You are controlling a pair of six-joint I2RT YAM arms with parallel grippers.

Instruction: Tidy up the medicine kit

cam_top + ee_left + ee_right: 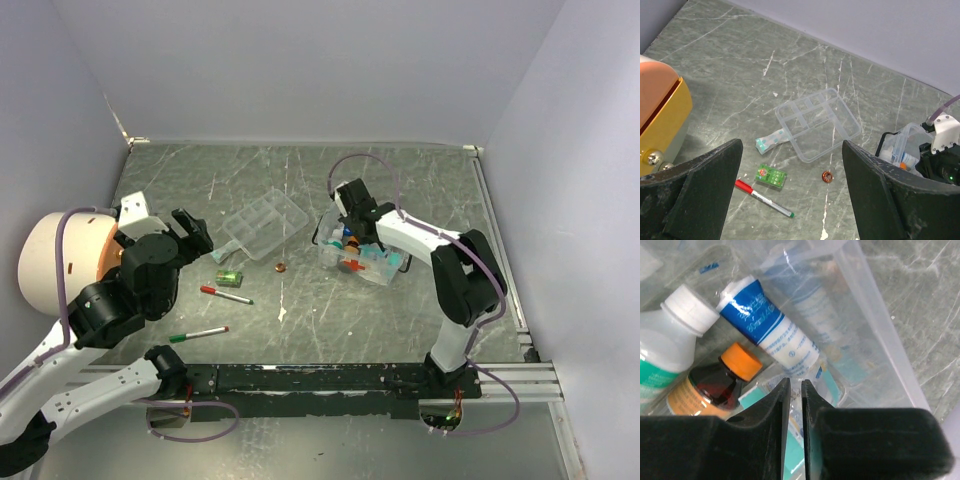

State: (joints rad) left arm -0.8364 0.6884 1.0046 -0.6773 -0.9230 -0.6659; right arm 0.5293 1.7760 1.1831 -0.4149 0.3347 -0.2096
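The medicine kit box stands right of centre, open, its clear wall filling the right wrist view. Inside lie a blue-and-white tube, a white-capped bottle and an orange-capped brown bottle. My right gripper reaches into the box, its fingers nearly together on the edge of a clear packet below the tube. The clear divided tray lies on the table left of the box. My left gripper hangs open above the table, holding nothing.
On the table near the tray lie a teal packet, a green packet and a small copper cap. A red pen and a green pen lie nearer. A big white cylinder stands at the left.
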